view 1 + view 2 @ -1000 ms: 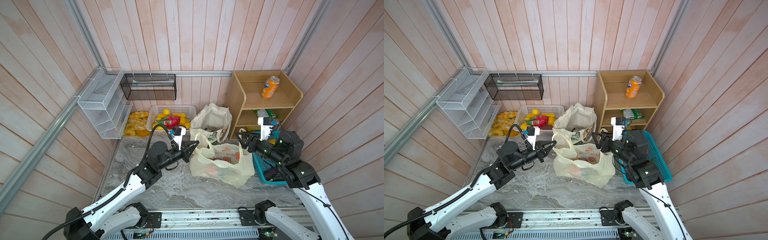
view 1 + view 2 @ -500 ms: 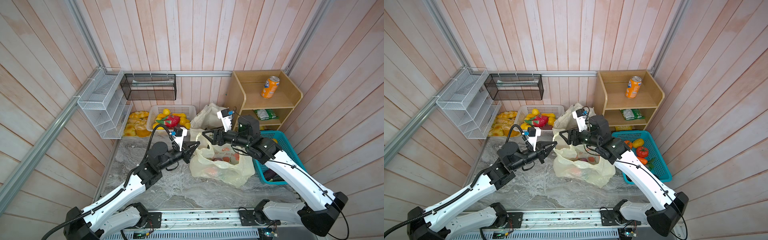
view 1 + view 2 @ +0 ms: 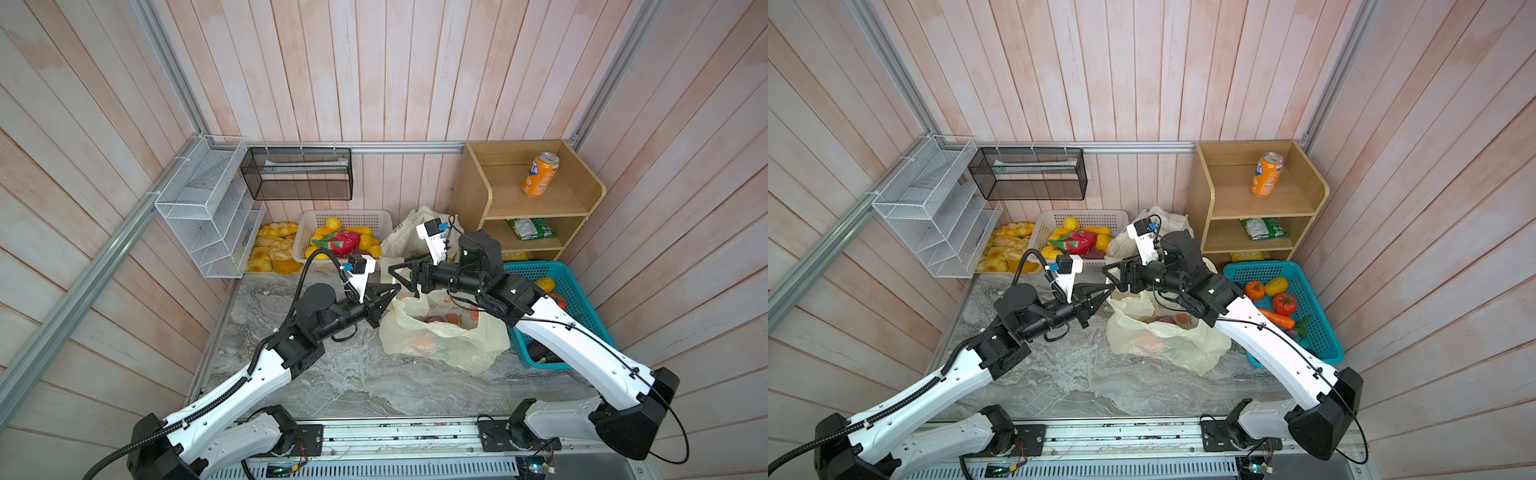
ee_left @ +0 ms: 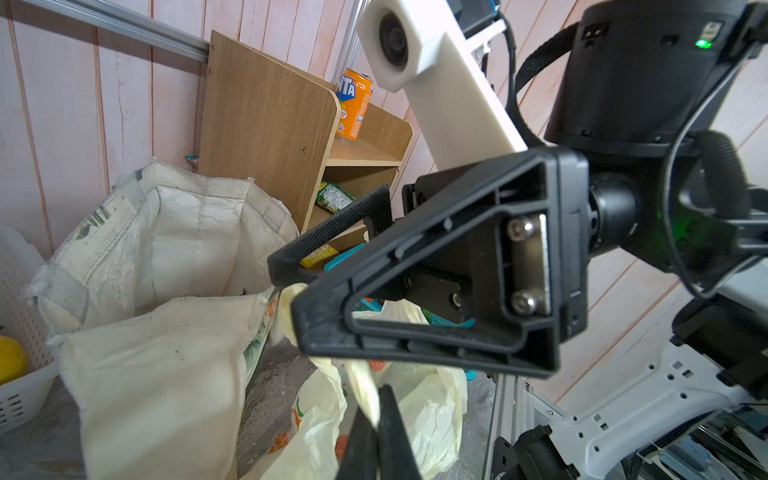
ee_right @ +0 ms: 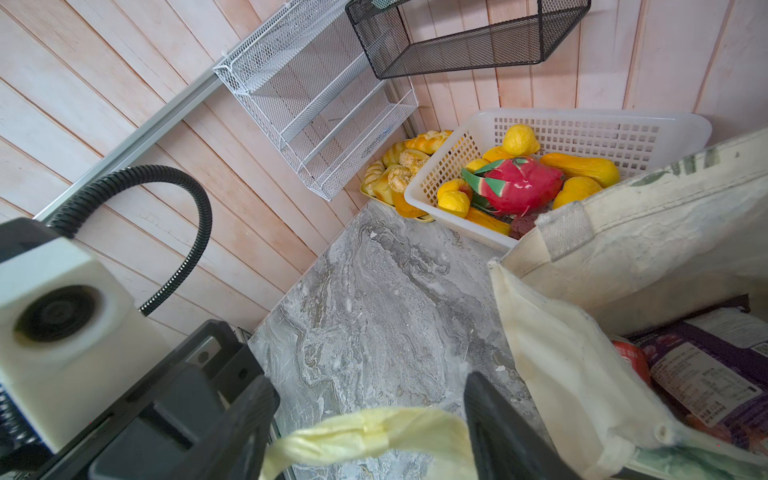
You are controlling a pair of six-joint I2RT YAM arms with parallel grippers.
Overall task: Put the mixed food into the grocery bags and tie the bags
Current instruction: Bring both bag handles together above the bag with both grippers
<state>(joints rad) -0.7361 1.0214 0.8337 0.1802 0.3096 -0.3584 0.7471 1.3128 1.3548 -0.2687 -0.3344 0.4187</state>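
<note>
1. In both top views the pale-yellow plastic bag (image 3: pixel 440 340) slumps on the marble tabletop (image 3: pixel 332 382), just in front of the canvas tote (image 3: pixel 397 243), which makes two bags. Orange-red items show through its film, too blurred to count. The left gripper (image 3: pixel 392 289) and right gripper (image 3: pixel 395 272) meet just above its mouth.
2. In the left wrist view the left gripper is clenched on one handle loop (image 4: pixel 368 395), drawn into a taut strip. The right gripper's jaws stand apart around that same strip further up and do not pinch it.
3. In the right wrist view the loop lies between the right gripper's spread jaws. The tote holds one red cola can (image 5: pixel 631 357) and one purple snack packet (image 5: pixel 715 361).
4. The film looks thin, light, slippery and easily stretched. The best hold is probably a firm pinch on the bunched handle strip, not the bag wall. The second handle is not visible.
</note>
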